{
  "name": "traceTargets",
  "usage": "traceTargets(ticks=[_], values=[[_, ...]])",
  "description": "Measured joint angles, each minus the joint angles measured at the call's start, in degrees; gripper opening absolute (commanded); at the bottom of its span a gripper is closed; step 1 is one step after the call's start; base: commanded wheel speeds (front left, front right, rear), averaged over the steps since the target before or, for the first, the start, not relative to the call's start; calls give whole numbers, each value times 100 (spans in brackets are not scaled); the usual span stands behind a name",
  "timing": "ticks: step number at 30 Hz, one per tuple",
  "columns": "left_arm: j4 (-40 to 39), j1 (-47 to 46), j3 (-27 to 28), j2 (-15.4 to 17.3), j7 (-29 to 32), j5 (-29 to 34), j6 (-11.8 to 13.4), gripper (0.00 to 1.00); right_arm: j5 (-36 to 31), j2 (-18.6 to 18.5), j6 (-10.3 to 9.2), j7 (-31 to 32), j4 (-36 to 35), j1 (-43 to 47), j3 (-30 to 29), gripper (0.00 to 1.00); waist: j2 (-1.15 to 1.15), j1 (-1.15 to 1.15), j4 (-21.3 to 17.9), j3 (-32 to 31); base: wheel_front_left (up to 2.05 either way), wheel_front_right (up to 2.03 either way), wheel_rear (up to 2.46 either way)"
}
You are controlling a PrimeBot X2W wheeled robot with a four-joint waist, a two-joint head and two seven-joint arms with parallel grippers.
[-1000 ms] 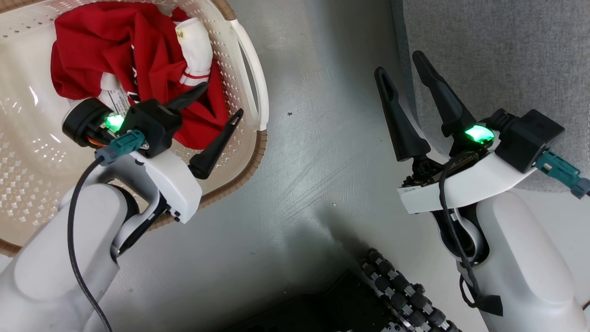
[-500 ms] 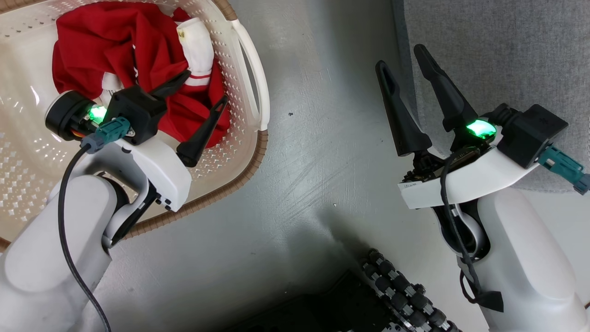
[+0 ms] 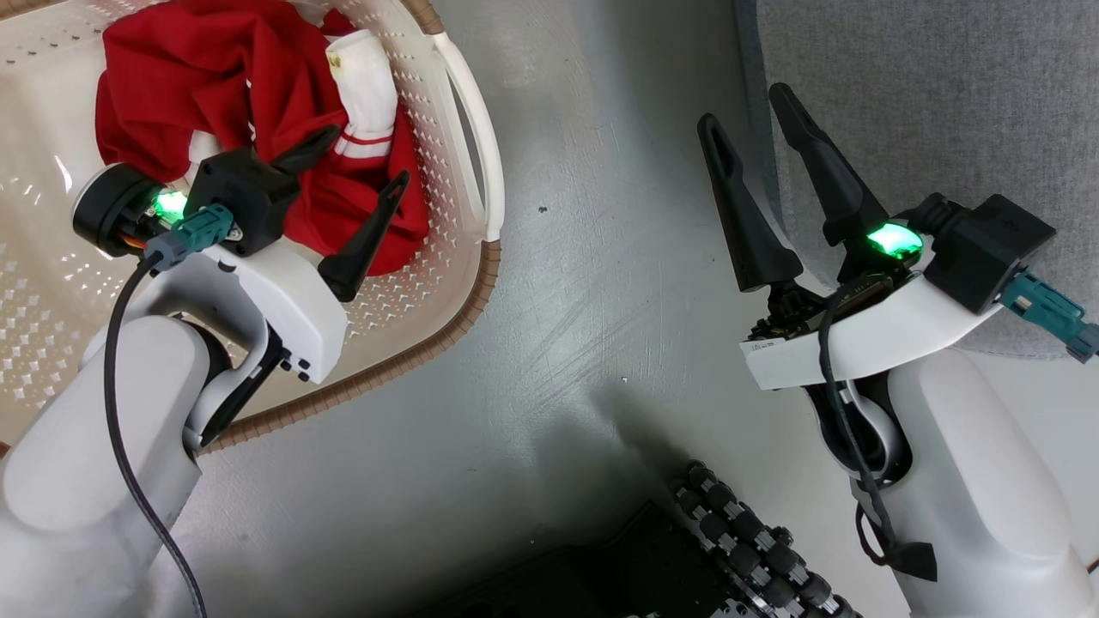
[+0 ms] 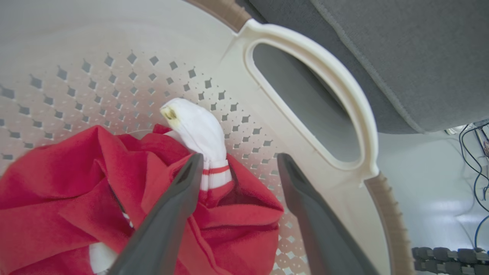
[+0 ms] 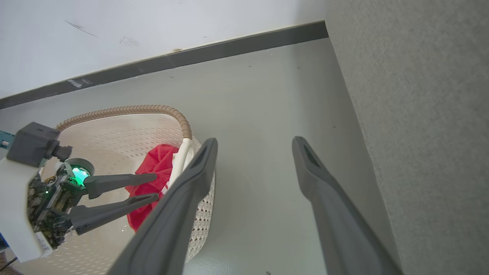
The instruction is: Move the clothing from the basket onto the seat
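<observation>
The clothing [image 3: 215, 86] is a crumpled red heap with a white, red-striped part [image 3: 365, 86], lying in the cream perforated basket [image 3: 412, 360] at the upper left. My left gripper [image 3: 367, 156] hangs open inside the basket just above the heap. In the left wrist view its fingers straddle the striped white part [image 4: 195, 126] of the clothing [image 4: 57, 183], gripper [image 4: 240, 156] holding nothing. My right gripper [image 3: 743, 110] stands open and empty over the floor by the edge of the grey seat [image 3: 927, 86]. The right wrist view shows this gripper [image 5: 256, 140], the basket [image 5: 126, 110] and the seat [image 5: 420, 114].
Shiny grey floor [image 3: 584, 257] separates the basket from the seat. The basket's white handle [image 3: 472, 112] faces the seat. My base with black rollers [image 3: 755, 549] sits at the bottom. A white wall with dark skirting [image 5: 229, 49] runs behind the basket.
My left gripper has moved slightly down and left, deeper into the basket and further over the red heap, still open. The right arm has hardly moved.
</observation>
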Motion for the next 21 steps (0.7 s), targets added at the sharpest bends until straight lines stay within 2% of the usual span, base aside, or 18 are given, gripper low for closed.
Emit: traceTargets(ticks=[21], values=[[482, -236, -82, -111, 202, 10, 41, 100, 34, 0, 0, 0, 8, 0, 62, 100, 0, 0, -47, 8, 0, 0, 0]])
